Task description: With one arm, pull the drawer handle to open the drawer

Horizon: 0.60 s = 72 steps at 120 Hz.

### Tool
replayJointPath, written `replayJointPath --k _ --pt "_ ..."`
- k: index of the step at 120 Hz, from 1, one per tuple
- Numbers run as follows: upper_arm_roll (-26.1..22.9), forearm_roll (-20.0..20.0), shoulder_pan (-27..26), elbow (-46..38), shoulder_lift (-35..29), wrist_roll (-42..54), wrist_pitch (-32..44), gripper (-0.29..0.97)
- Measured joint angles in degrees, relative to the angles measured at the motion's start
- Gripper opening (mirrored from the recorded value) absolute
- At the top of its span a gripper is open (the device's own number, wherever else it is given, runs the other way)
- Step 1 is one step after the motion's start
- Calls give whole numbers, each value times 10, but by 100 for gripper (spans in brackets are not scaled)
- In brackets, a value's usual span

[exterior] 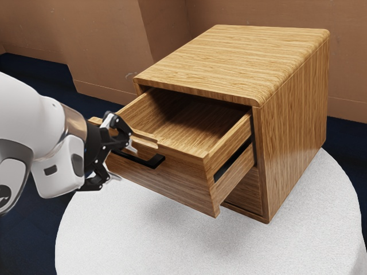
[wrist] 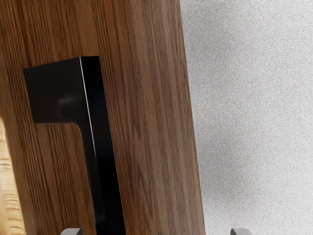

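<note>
you have the wooden cabinet (exterior: 252,63) on a round white table (exterior: 172,240), and everything here is placed from that cabinet. its upper drawer (exterior: 189,123) stands pulled partway out of the cabinet's front, the inside bare wood. the black drawer handle (exterior: 143,159) lies across the drawer front (exterior: 166,180), on the face turned away from the cabinet.

your gripper (exterior: 109,152) sits at the handle's end farthest from the cabinet, with the white arm (exterior: 34,143) behind it. the claw is spread: one finger rides up by the drawer's top rim, the other hangs below the handle, and they do not pinch the bar from two sides. in the wrist view the handle (wrist: 100,161) runs along the dark wood of the drawer front (wrist: 146,122), with one fingertip (wrist: 71,230) close beside the bar and the other out over the white table (wrist: 254,122).

below the drawer, the cabinet's lower panel (exterior: 249,195) sits flush in the body. the table in front of the cabinet is open under the drawer's overhang. behind the cabinet there are brown walls (exterior: 86,34) and a dark blue floor (exterior: 34,69).
</note>
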Motion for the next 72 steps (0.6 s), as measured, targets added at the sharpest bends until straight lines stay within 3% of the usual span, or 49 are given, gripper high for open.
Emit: replayJointPath --k 30,43,47,57,72 --pt "-3 0 -6 11 -54 -1 -7 36" --pt "-13 1 -9 143 -51 -31 -80 43" --pt "-34 1 -2 212 -10 -59 -120 46" --pt "-104 3 21 385 161 -164 -211 53" --pt "-151 5 31 492 365 -332 -291 59"
